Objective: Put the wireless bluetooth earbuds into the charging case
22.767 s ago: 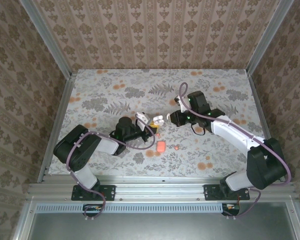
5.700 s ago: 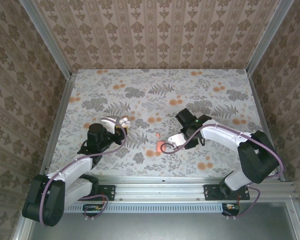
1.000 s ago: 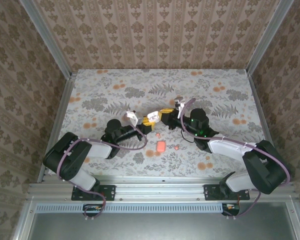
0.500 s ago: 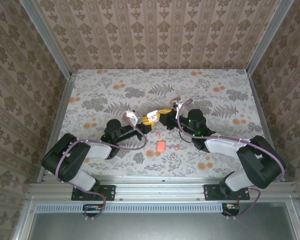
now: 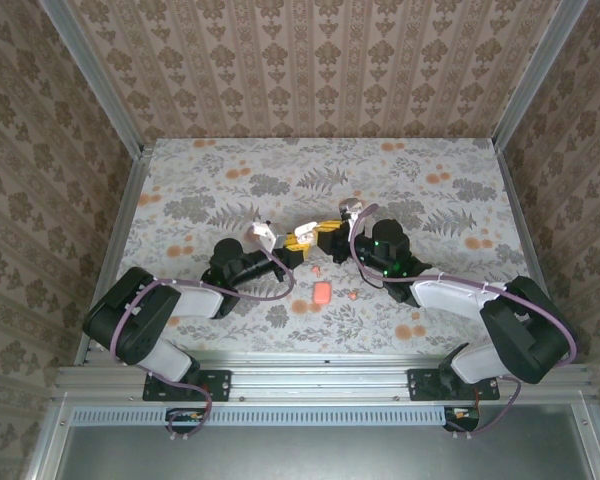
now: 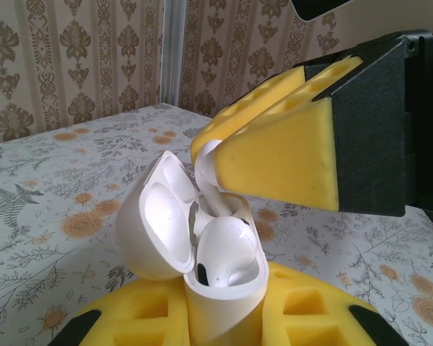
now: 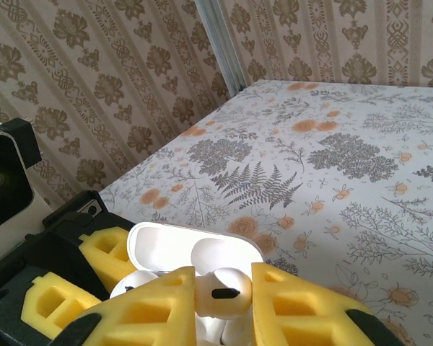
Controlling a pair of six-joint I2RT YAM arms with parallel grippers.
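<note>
1. At the middle of the floral-patterned bench (image 5: 430, 170), the left pincer (image 5: 293, 247) and the right pincer (image 5: 327, 231) meet tip to tip.
2. The left pincer is clamped on a glossy white rounded plastic charging case (image 6: 227, 288). It grips the lower body of the case between yellow foam pads (image 6: 303, 310).
3. In the left wrist view the case stands upright, and its white domed lid (image 6: 155, 223) is swung open to the left on its hinge.
4. A rounded white seated bud (image 6: 227, 241) lies in the mouth of the case, with a small dark spot showing on its near side.
5. The right pincer reaches in from the far side with its jaws narrowed on a small white plastic earbud (image 7: 227, 285), pinched between its own yellow foam wedges (image 7: 303, 303).
6. This held earbud hangs directly over the open case, its stem pointing down into the opening just behind the seated bud. I cannot tell how far in it goes.
7. A coral-red rounded case (image 5: 322, 293) lies on the bench nearer the arm bases, apart from both pincers.
8. A tiny coral-red bud (image 5: 354, 294) lies just beside it on the right.
</note>
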